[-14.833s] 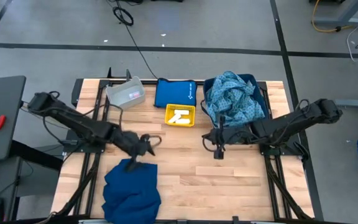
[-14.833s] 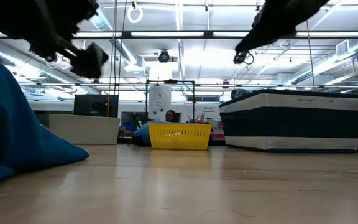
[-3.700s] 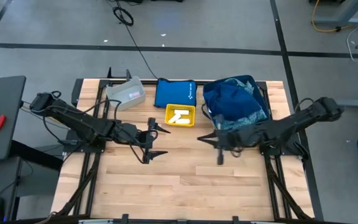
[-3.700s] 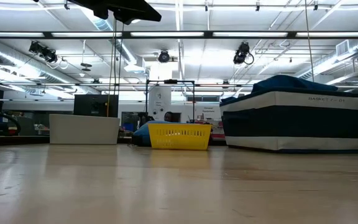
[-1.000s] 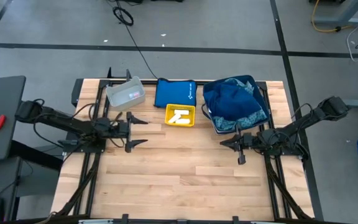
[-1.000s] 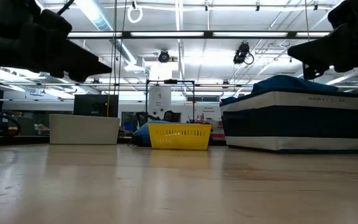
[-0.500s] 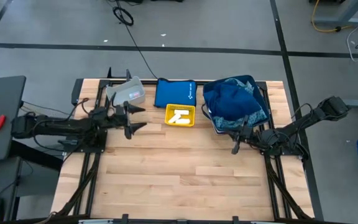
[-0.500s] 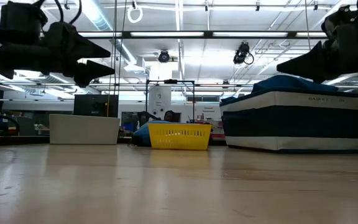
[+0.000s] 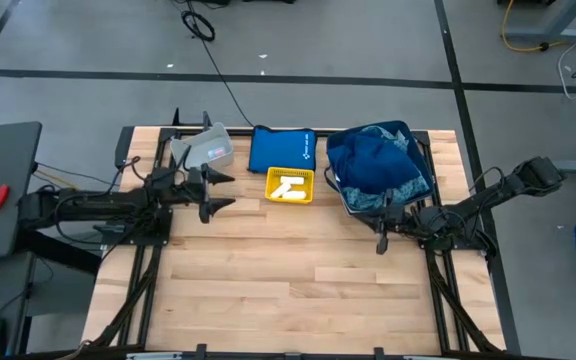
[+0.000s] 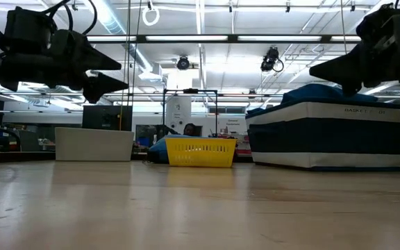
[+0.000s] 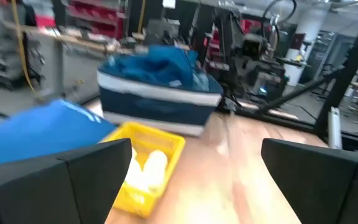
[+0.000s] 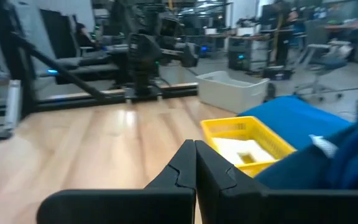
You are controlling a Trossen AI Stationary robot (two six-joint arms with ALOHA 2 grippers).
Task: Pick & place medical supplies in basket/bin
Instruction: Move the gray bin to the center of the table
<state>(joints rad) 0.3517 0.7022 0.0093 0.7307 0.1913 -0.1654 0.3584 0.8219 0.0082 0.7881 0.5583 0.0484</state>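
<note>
**Both arms drawn back to the table's sides, cloths in the bin**

We see the left gripper (image 9: 211,191) at left of centre in the high view, above the table (image 9: 288,290), just below the grey tray (image 9: 203,150) and left of the yellow basket (image 9: 290,185). Its fingers (image 11: 92,171) are spread wide with nothing between them.

The right gripper (image 9: 380,240) hangs at right of centre in the high view, just below the lower edge of the large bin (image 9: 418,155). In the right wrist view its fingers (image 12: 182,168) are pressed together with no gap, and they hold nothing.

The dark-blue cloth (image 9: 373,160) lies heaped in the bin, upper right of the table. A strip of the patterned light-blue cloth (image 9: 393,195) shows under it along the bin's lower edge.

The yellow basket sits at upper centre of the table with white rolls (image 9: 289,187) inside; the left wrist view shows them (image 11: 148,169) lying against the basket's wall. We cannot tell how many there are.

A flat blue pouch (image 9: 281,150) lies between the tray and the bin, touching the basket's upper edge.

In the low view the wooden tabletop (image 10: 200,208) fills the lower half of the frame, with tray, basket and bin lined up along its far edge.
</note>
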